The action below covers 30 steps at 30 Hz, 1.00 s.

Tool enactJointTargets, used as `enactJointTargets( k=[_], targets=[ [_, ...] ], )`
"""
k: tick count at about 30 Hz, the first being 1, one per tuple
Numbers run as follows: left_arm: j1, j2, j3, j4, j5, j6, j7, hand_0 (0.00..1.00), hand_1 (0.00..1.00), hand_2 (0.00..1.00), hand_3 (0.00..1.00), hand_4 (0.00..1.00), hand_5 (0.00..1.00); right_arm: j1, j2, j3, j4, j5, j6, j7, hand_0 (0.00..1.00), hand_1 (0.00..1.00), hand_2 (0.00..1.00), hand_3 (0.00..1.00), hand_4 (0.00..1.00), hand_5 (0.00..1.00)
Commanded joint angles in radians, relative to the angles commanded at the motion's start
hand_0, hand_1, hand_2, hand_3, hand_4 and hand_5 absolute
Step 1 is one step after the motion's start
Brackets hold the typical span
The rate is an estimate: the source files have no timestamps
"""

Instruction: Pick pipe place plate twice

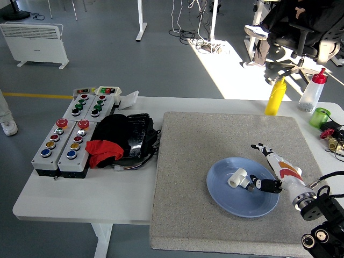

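Note:
A short white pipe piece [237, 177] lies on the blue plate [226, 200], left of the plate's middle. The plate sits on the grey mat [188, 161]. My right hand [262, 167] is over the plate's right side, just right of the pipe. Its fingers are spread open and hold nothing, and the dark fingertips [269, 185] are close to the pipe. My left arm is out of view.
Grey button boxes [64, 140] and a black and red bundle [121, 141] lie on the table's left. A yellow bottle [276, 97], a clear red-capped bottle [312, 91] and a green cup [321, 117] stand at the far right. A person sits in a chair [293, 24] behind the table.

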Motion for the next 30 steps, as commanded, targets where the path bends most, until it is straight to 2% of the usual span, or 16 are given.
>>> enactJointTargets(
  k=[4,9,13,15,20,30],
  targets=[
    [0.000,0.000,-0.001,0.000,0.001,0.000,0.000,0.650,0.613,0.607,0.604,0.296,0.998,-0.013,-0.006,0.073,0.004,0.006,-0.003,0.005,0.998,0.918,0.995,0.913,0.762,0.241],
    [-0.001,0.000,-0.001,0.000,0.001,0.000,0.001,0.650,0.612,0.607,0.604,0.297,0.998,-0.032,-0.027,0.180,-0.034,0.007,0.062,-0.035,0.998,0.920,0.986,0.899,0.750,0.238],
    [-0.001,-0.001,-0.001,0.000,0.003,0.000,0.003,0.651,0.613,0.607,0.604,0.296,0.998,-0.052,-0.044,0.233,-0.059,-0.004,0.155,-0.088,0.998,0.920,0.978,0.888,0.739,0.229],
    [0.000,-0.001,0.000,0.000,0.001,0.001,0.002,0.651,0.613,0.607,0.604,0.296,0.998,-0.066,-0.051,0.251,-0.069,0.003,0.177,-0.092,0.998,0.920,0.978,0.888,0.739,0.229],
    [0.003,-0.003,-0.004,-0.001,0.008,0.000,0.004,0.651,0.613,0.606,0.604,0.296,0.998,-0.088,-0.061,0.278,-0.077,0.030,0.199,-0.074,0.998,0.920,0.977,0.884,0.732,0.231],
    [0.008,-0.005,-0.008,-0.003,0.022,-0.003,0.005,0.651,0.613,0.607,0.604,0.296,0.998,-0.088,-0.058,0.260,-0.090,0.062,0.217,-0.048,0.998,0.920,0.974,0.879,0.732,0.240]
  ],
)
